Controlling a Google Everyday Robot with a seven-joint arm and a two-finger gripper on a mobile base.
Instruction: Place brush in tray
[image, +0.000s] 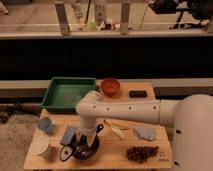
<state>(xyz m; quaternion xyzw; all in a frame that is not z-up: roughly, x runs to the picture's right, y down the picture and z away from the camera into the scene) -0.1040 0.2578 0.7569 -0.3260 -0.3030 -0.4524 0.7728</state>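
The arm reaches down over the near left of the table (150, 150), its gripper (86, 134) low above the dark bowl (89, 148). Whether the jaws are open or closed on anything, I cannot tell. The brush (68, 151) lies by the bowl. This looks like the grasp step; next comes lifting toward the tray (68, 93) at 12 o'clock.

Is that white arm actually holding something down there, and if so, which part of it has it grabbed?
It cannot be told. The gripper is down over the dark bowl, right by the brush, but its grip is hidden from view.
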